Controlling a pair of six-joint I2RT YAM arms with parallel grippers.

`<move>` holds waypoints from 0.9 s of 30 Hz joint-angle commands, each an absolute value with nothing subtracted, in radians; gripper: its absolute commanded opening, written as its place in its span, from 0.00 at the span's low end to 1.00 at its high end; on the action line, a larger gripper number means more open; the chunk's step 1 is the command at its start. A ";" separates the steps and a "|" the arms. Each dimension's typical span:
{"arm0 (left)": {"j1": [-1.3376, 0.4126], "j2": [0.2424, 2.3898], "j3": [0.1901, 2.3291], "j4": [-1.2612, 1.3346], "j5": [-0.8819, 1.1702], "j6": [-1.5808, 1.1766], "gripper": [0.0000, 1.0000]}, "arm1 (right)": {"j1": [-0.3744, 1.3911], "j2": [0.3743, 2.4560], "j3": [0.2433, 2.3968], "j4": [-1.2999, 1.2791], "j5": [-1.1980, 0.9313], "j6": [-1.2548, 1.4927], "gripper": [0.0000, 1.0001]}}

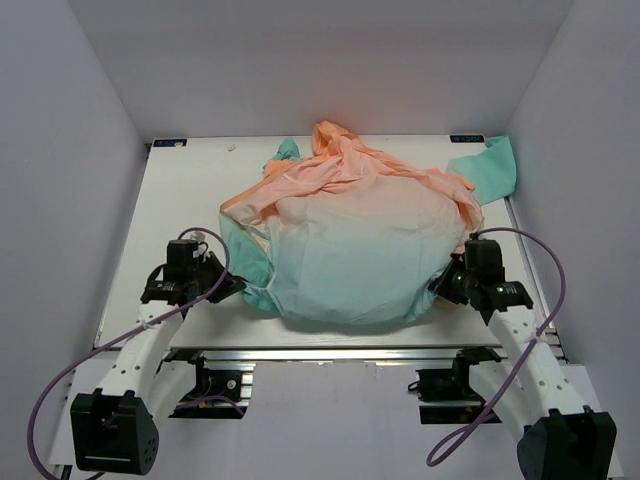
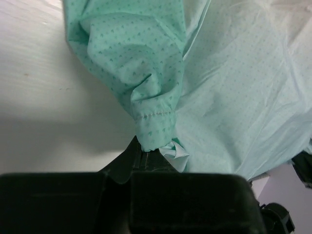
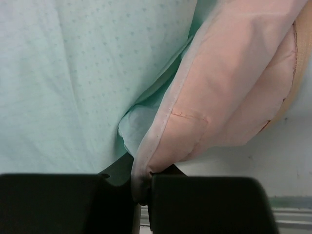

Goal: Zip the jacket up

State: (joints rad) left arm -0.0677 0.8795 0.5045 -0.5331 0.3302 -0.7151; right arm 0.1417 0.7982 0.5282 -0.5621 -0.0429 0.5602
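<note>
Layout step: with the jacket (image 1: 350, 250) bunched at table (image 1: 180, 200) centre, left gripper (image 1: 232, 286) jaws pinch teal cloth at 8 o'clock and right gripper (image 1: 447, 283) jaws a peach edge at 4 o'clock; next, probably spread it flat to present the zipper.

White table (image 1: 180, 200), plain pale-grey walls (image 1: 60, 120) on three sides, even light.

Thin jacket (image 1: 350, 250) lies rumpled, puffed into broad mound at centre of table (image 1: 180, 200). Peach-orange on far side, fading to pale teal toward near edge. Orange folds bunched at far middle. Teal sleeve end (image 1: 492, 168) flung toward far right corner.
</note>
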 commanded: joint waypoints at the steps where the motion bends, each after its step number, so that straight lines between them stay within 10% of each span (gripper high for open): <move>1: -0.071 0.845 0.610 -0.684 0.224 -0.739 0.00 | 0.144 0.769 0.618 -0.750 0.026 0.591 0.00; 11: -0.069 0.948 0.721 -1.181 -0.115 -0.985 0.02 | 0.143 0.739 0.715 -1.026 0.111 0.581 0.11; 17: -0.071 0.930 0.741 -1.134 -0.094 -0.994 0.60 | 0.143 0.741 0.735 -1.063 0.055 0.540 0.00; 27: -0.069 0.992 0.959 -1.062 -0.150 -0.910 0.98 | 0.150 0.851 0.989 -0.936 -0.155 0.303 0.00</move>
State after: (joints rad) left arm -0.0685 0.9829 0.8959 -1.1213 -0.1238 -0.9550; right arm 0.1421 0.8204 0.9463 -1.0294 -0.0116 0.4248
